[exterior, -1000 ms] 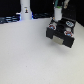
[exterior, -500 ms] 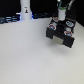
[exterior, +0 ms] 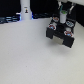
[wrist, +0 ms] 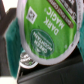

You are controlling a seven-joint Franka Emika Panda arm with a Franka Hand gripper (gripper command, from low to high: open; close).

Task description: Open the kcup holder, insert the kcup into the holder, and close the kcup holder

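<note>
Standing tall and white [exterior: 24, 11] at the far edge of the pale tabletop [exterior: 25, 55], toward the exterior view's left, against a dark backdrop; bottle-like in outline, too blurred for detail. Spreading smooth and matte across most of the exterior view, with a faint bluish glow near that white object.

Sitting toward the exterior view's right: the kcup holder [exterior: 61, 35], black, boxy and hard-edged, with its drawer pulled out toward the camera and specks of colour from pods showing in the open top. Running its long axis from the back of the tabletop toward the front, open end nearest the viewer. Blurring together inside, so single slots cannot be counted.

Hanging directly above the holder: the tool [exterior: 64, 16], partly cut off by the upper edge of the exterior view, fingertips lost against the dark box.

Filling nearly the whole wrist view: the kcup [wrist: 47, 30], its round green foil top facing the lens, with "DARK MAGIC" and a round green seal printed on it, white plastic rim curving around. Clamping around the kcup, judging by how close and steady it sits before the lens, though the fingers themselves are only teal blurs at the edges. Peeking out beneath the rim: another pod [wrist: 26, 59] seated in a dark round slot, only partly visible.
</note>
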